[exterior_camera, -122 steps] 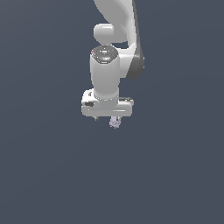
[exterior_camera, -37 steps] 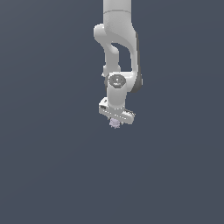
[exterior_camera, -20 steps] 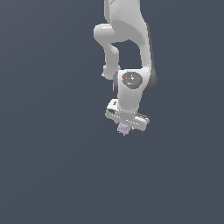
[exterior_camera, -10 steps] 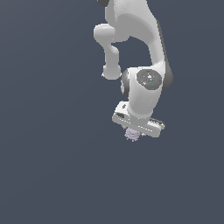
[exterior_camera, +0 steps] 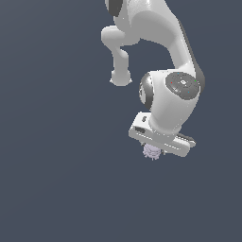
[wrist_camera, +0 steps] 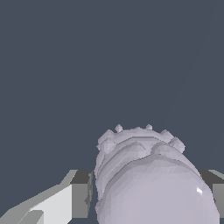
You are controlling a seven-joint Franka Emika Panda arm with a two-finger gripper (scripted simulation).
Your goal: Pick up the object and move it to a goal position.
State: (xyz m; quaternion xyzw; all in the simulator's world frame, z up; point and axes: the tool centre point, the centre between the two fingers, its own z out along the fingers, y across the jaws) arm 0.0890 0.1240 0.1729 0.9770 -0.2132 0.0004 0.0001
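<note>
End effector (exterior_camera: 152, 152) is clamped on the object (exterior_camera: 151, 151), a small pale lavender-grey lump with spiky bumps. In the exterior view the object sits directly under the white hand, touching its underside; only its lower part pokes out, the rest is hidden by the hand body. Fingers themselves aren't distinguishable there.

Wrist view: object (wrist_camera: 151, 179) fills the gap between the two fingers. One finger (wrist_camera: 81, 189) has its dark pad against one flank of the lump, the other finger (wrist_camera: 215, 187) is right at the opposite flank at the frame edge. Bumpy crown of the lump points away from the camera.

Arm (exterior_camera: 170, 94) comes in from the top edge of the exterior view, bends at the elbow, wrist tilted so the hand bar slopes down toward the exterior view's right.

Background is uniform dark blue-grey in both views. No supporting surface edge is visible, so can't tell whether the object is touching anything below it.
</note>
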